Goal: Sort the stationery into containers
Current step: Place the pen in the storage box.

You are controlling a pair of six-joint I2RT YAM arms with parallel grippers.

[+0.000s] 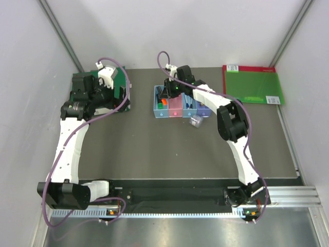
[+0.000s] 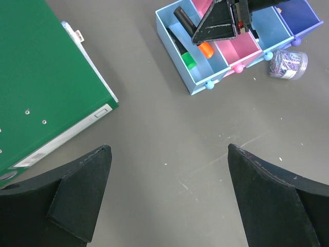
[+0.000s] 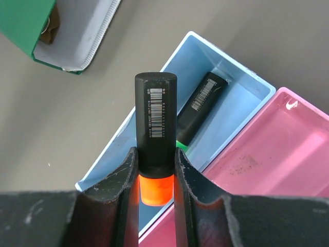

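Observation:
My right gripper is shut on the black highlighter with the orange cap. It holds it cap-down over the leftmost light blue tray. The green-capped highlighter lies in that tray, beside the pink tray. From above, the right gripper hangs over the left end of the tray row. The clear clip box lies on the table just in front of the trays; it also shows in the left wrist view. My left gripper is open and empty above bare table.
A large green folder lies at the back left under my left arm. A flat green board with a red edge lies at the back right. Grey walls close in the back and sides.

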